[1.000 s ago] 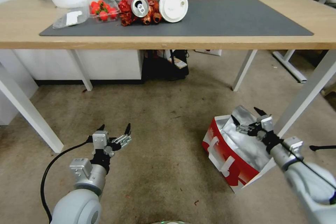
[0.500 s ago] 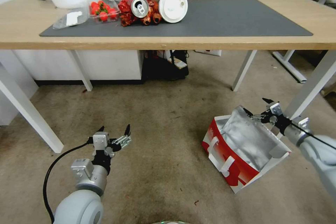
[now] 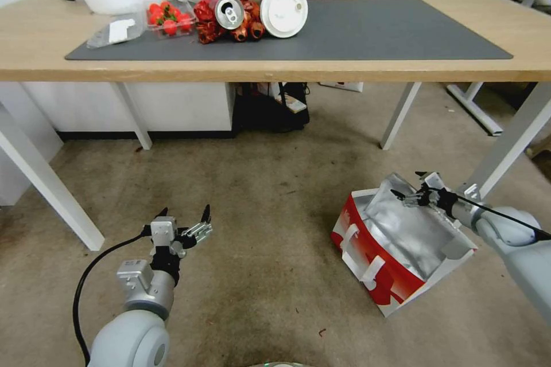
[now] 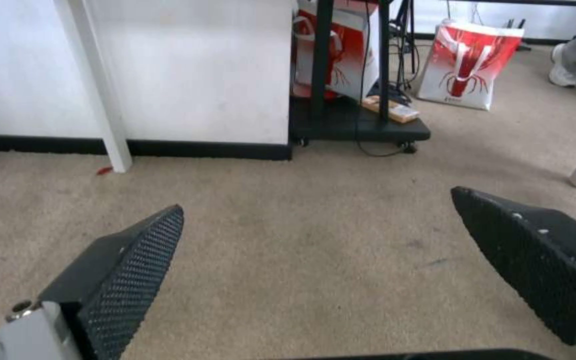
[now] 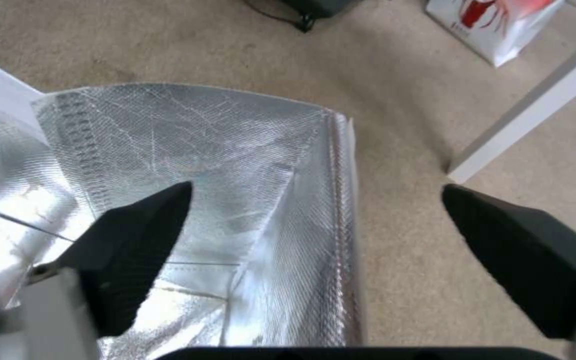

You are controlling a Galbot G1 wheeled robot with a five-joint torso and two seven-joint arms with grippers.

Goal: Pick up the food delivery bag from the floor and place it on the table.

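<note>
Head view: the right gripper hangs spread wide, straddling the far raised foil edge of the boxy red-and-white paper delivery bag with silver lining, which sits ungrasped on the mottled brownish floor. Lifting and placing remain. Half a second ago this gripper was higher and farther right. The left gripper idles, spread.

red-and-white food delivery bag silver-lined, grey mat, beige floor

Both arms are smooth light-grey shells narrowing to silver metal wrist blocks. Each pincer, left and right, has black pointed fingers with a dimpled grip face. A black cable loops beside the left arm.
</note>
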